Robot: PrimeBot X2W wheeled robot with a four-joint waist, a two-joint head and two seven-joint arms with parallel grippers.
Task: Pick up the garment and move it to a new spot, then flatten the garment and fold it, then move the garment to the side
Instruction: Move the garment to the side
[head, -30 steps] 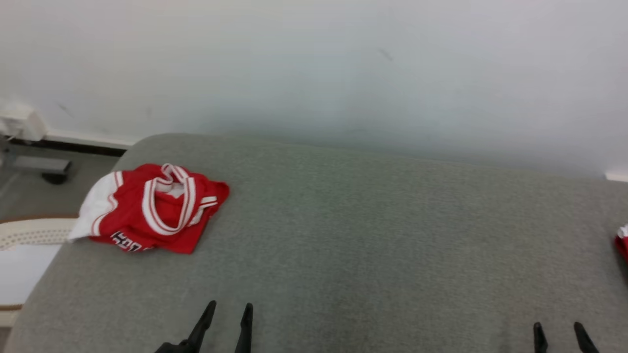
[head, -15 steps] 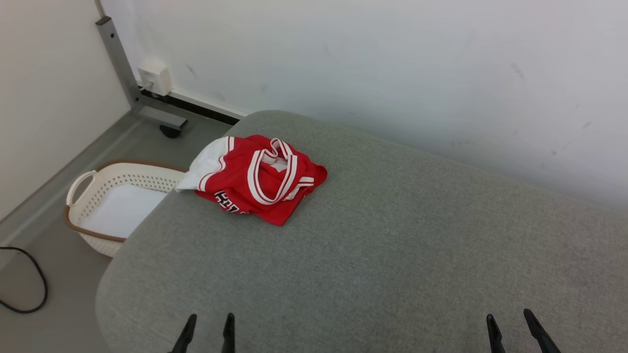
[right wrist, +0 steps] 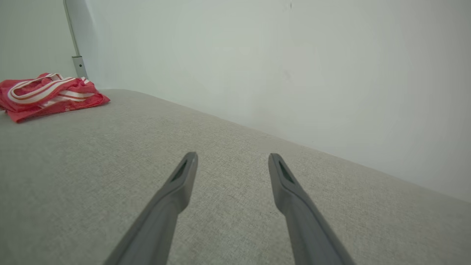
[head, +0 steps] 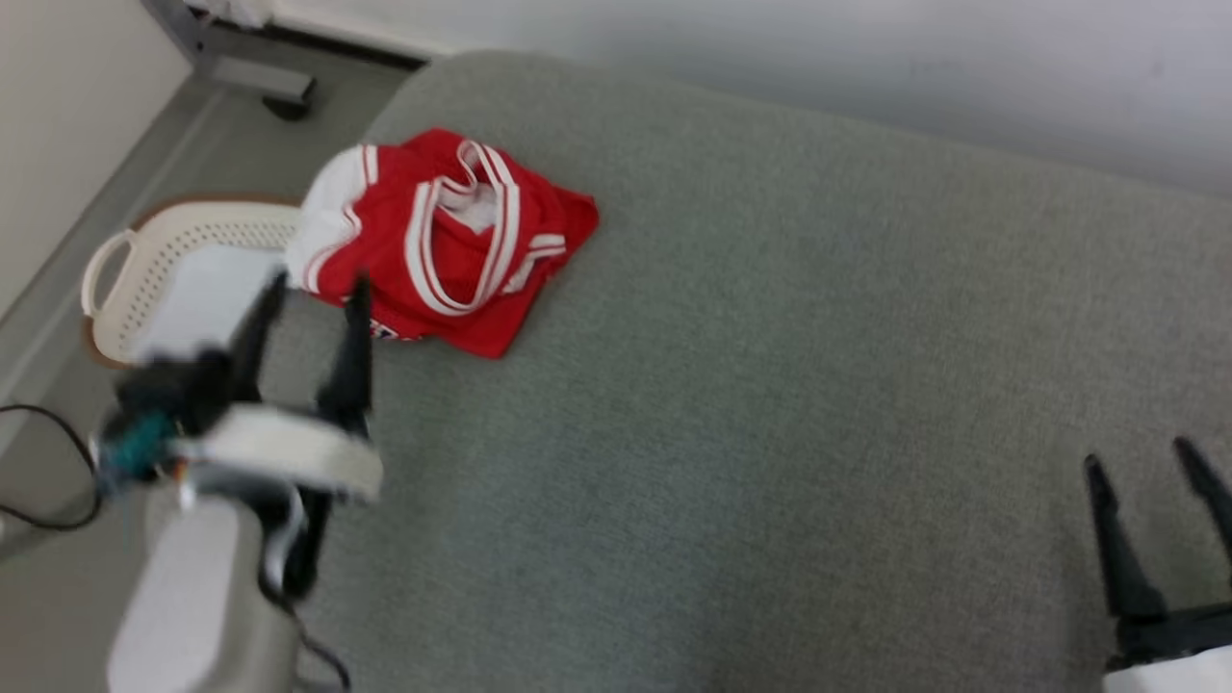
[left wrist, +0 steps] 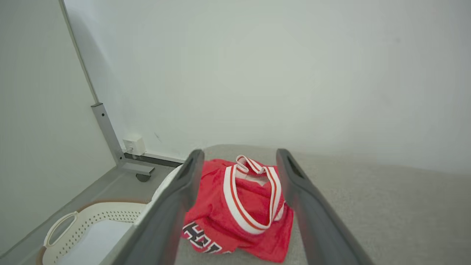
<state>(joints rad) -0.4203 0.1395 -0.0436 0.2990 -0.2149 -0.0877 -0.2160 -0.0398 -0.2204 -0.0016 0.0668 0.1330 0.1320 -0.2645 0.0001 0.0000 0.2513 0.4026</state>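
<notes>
**Jersey at far-left corner, both end effectors empty**

Red & white garment (head: 443, 241) lies crumpled on the grey padded worktop (head: 770, 385), at its far-left corner. Its white part is at the left rim, above a white basket (head: 115, 260) on the floor. L end effector (head: 320, 281) hovers at the garment's near edge, fingers spread wide w/ nothing gripped. In L wrist view the garment sits framed between the two fingers. R end effector (head: 1136, 454) is well apart at near right, over bare fabric, also spread & empty.
</notes>
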